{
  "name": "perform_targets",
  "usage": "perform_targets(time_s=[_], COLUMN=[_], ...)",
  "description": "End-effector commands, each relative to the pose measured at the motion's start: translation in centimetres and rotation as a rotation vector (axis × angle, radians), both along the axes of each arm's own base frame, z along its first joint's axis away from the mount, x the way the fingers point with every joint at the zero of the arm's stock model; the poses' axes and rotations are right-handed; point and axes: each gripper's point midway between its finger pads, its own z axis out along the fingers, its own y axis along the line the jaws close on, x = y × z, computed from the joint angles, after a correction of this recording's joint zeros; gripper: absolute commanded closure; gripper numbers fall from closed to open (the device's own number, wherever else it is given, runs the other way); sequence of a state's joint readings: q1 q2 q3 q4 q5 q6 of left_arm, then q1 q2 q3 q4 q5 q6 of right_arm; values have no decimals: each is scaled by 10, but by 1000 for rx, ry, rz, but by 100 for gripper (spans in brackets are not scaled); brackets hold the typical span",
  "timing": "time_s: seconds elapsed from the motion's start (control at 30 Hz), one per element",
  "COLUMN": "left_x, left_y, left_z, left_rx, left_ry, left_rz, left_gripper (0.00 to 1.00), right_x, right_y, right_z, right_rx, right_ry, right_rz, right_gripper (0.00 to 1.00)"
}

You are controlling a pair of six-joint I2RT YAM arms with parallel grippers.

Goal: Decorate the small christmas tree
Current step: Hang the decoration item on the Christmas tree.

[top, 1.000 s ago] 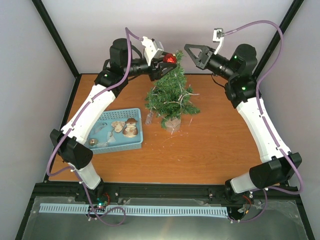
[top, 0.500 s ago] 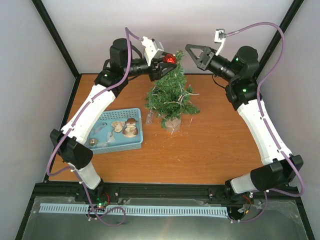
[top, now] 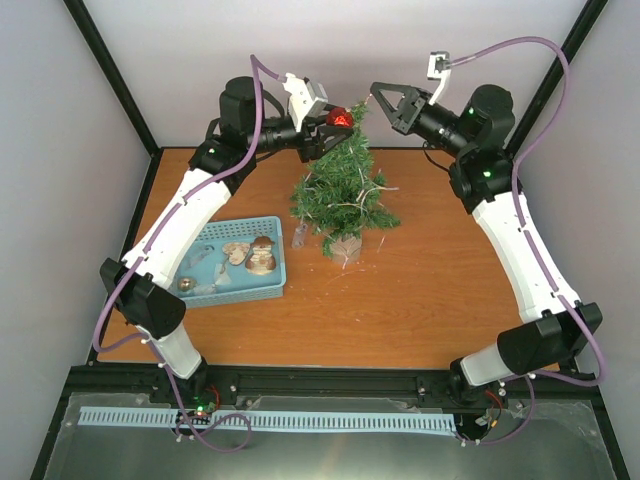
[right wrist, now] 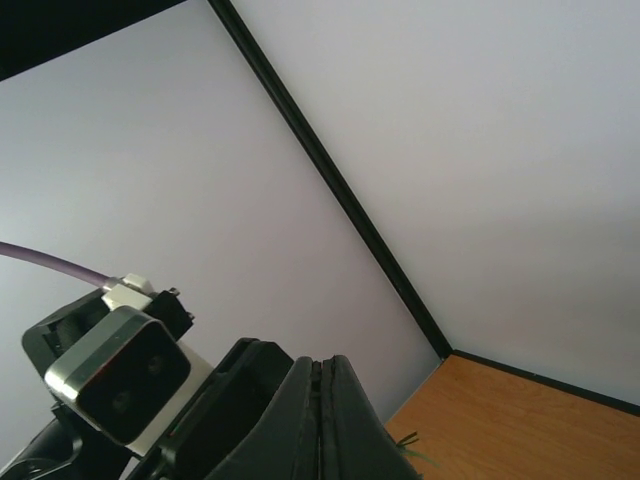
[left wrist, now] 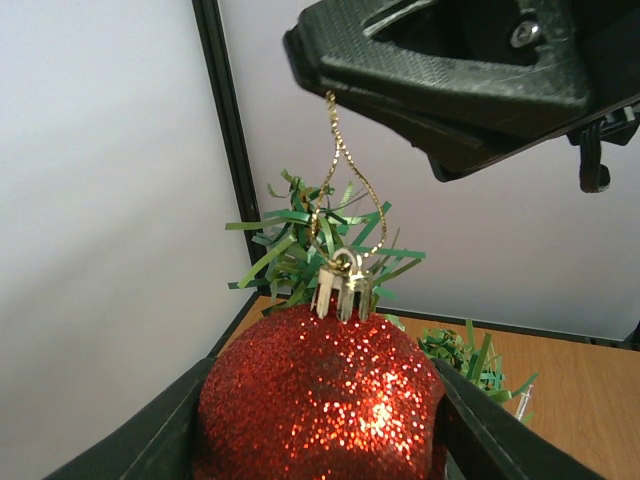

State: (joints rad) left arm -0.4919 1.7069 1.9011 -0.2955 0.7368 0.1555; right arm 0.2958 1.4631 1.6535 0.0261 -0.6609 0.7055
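**Red bauble held at the treetop by both arms**

The orange wooden bench (top: 420,290) carries everything here. Both arms reach up from the near edge and meet high over its far edge.

The small christmas tree (top: 343,195) stands on the bench toward the far edge, roughly midway between the left and right edges. Its pale base (top: 346,248) sits on the wood and its bristly green tip points up between the two arm ends.

A blue tray (top: 281,258) lies near the left edge, well apart from the tree's base. Some pale brown ornaments (top: 258,257) lie in its middle and a little bronze ball (top: 185,284) sits at its near left corner.

The left pincer (top: 333,122) is at the treetop, clenched on a red glitter ball (left wrist: 320,400), with one finger pressed against each side.

The right pincer (top: 375,92) comes in from the other side, just above and beside the tip. Its jaws are pressed fully together and nip the top of the ball's gold loop (left wrist: 345,165), which hangs slack down to the gold cap (left wrist: 342,285). Green needles poke up just behind the cap, though I can't tell whether the loop passes around any of them.
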Motion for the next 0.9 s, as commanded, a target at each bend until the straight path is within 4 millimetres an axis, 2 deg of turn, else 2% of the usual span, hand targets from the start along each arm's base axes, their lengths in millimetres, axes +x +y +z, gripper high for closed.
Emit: perform_targets(time_s=[0.0,0.23,0.73,0.87], left_x=[-5,-7,-10,-11], left_y=[1,1,7,8], left_z=[15,15,20,21], left_rx=[-19,-18,-17,-17], left_ry=[-26,-31,-61,-69], left_rz=[-10,-10,15,18], left_gripper=[60,60,60,60], right_x=[7,12,10,12], right_y=[-1,3,5,5], right_z=[6,-1,20,19], right_rx=[-9,-15,-9,-10], right_ry=[-21,-3,-57,-55], right_rz=[-22,-2,13,11], right_gripper=[97,97,97,97])
